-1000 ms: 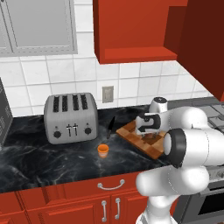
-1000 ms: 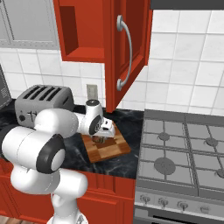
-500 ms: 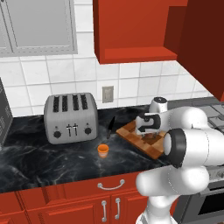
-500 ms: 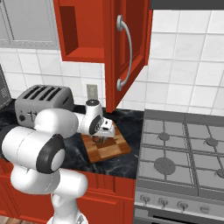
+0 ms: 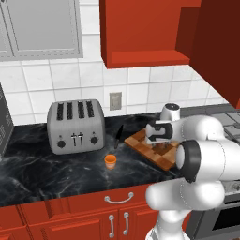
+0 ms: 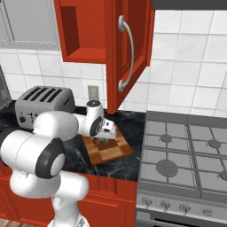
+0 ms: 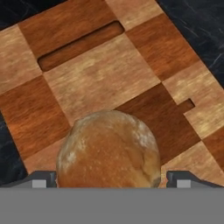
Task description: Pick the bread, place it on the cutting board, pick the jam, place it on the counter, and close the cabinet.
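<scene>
In the hand view the round brown bread (image 7: pixel 109 148) rests on the checkered cutting board (image 7: pixel 100 74). My gripper (image 7: pixel 111 178) straddles it, one fingertip on each side and a thin gap on the right, so it is open. From the base cameras the gripper (image 5: pixel 161 146) (image 6: pixel 103 141) hangs low over the cutting board (image 5: pixel 140 140) (image 6: pixel 111 153). The tiny orange jam (image 5: pixel 110 161) stands on the black counter (image 5: pixel 47 168), left of the board and in front of the toaster. The red cabinet (image 5: pixel 140 33) is open, its door (image 6: pixel 133 48) swung out.
A silver toaster (image 5: pixel 75 125) (image 6: pixel 44 99) stands at the back of the counter. A gas stove (image 6: pixel 186 155) lies right of the board. The open cabinet door with its silver handle (image 6: pixel 126 53) juts out above the board. A grey glass-fronted wall cabinet (image 5: pixel 42 28) hangs at upper left.
</scene>
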Available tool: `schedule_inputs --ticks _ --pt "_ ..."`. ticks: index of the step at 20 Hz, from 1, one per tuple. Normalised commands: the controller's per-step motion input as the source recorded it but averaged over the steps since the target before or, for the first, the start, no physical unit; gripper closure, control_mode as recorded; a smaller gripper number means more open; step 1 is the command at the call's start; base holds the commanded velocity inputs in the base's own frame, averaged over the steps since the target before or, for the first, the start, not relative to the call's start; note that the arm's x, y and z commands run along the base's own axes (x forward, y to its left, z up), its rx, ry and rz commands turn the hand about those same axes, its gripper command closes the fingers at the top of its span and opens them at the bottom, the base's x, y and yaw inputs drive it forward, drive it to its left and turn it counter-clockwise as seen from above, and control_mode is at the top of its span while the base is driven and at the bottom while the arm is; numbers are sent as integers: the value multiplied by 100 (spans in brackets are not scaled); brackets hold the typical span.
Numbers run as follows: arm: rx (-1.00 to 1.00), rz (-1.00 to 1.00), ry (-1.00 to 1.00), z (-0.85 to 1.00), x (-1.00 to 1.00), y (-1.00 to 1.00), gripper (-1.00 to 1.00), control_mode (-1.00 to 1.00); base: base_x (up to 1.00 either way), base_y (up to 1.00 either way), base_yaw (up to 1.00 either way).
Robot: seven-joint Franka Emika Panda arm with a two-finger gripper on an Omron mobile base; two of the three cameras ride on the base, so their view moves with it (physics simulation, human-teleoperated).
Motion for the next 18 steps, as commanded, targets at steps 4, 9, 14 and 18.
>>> schedule_inputs --ticks 4,9,14,18 --pt "0 0 -1 4 -9 0 -100 -100 0 0 0" --pt "0 0 -2 4 -8 0 -100 -100 0 0 0" --pt "0 0 -4 10 -8 0 -100 -100 0 0 0" --pt "0 0 -6 16 -5 -1 -100 -100 0 0 0"
